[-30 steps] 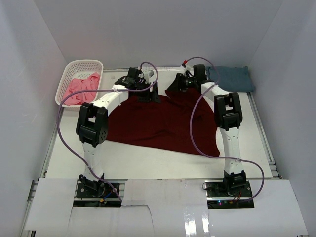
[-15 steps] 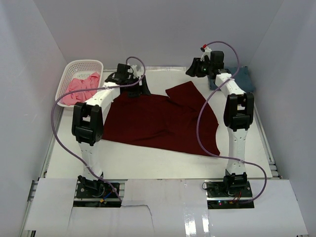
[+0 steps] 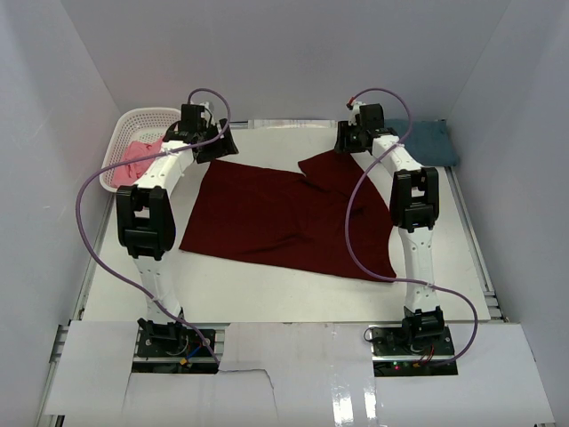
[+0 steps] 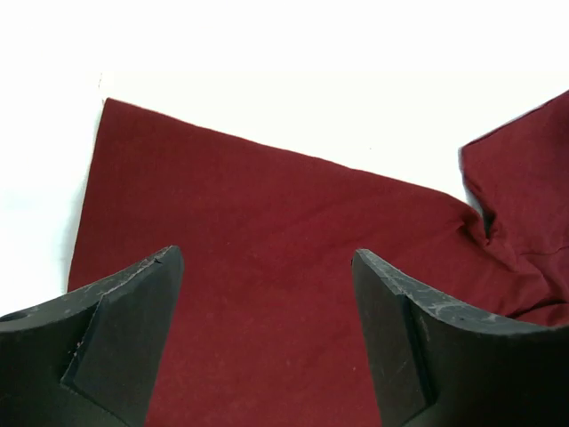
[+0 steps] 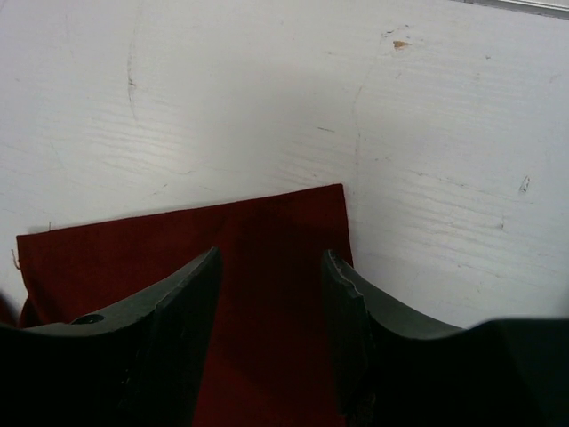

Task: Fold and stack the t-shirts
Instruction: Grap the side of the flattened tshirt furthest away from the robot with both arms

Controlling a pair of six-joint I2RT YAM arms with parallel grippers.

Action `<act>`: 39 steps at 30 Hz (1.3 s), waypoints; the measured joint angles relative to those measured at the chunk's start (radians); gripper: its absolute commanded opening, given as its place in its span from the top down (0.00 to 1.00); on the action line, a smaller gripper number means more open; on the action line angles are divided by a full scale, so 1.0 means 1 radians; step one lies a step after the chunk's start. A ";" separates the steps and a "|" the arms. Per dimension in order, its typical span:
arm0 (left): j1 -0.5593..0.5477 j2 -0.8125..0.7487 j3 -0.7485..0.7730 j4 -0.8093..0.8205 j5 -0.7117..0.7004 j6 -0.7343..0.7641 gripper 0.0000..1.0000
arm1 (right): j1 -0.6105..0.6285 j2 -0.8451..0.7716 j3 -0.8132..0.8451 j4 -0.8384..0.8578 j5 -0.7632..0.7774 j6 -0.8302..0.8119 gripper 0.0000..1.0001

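The large dark maroon t-shirt (image 3: 284,218) lies spread on the white table, with one flap folded over at its far right (image 3: 329,169). My left gripper (image 3: 212,145) hovers wide open over the shirt's far left corner; in the left wrist view the maroon cloth (image 4: 267,294) lies flat below the open gripper (image 4: 265,256). My right gripper (image 3: 348,140) stands open above the flap's far corner (image 5: 293,222), fingers (image 5: 200,294) straddling it, nothing pinched. The pink t-shirt (image 3: 133,162) sits in the basket. The slate-blue t-shirt (image 3: 428,142) lies folded at the back right.
A white lattice basket (image 3: 147,114) stands at the back left corner. Purple cables loop from both arms over the table. White walls close in the back and both sides. Bare white tabletop (image 5: 267,107) shows beyond the flap.
Both arms swung outward from the shirt's far middle: the left to the far left corner, the right out to the back right, then to the flap. The shirt's far edge now lies uncovered and flat.
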 measured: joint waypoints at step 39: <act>0.047 0.087 0.012 0.003 -0.005 0.006 0.13 | 0.033 0.084 0.097 -0.007 0.175 -0.091 0.92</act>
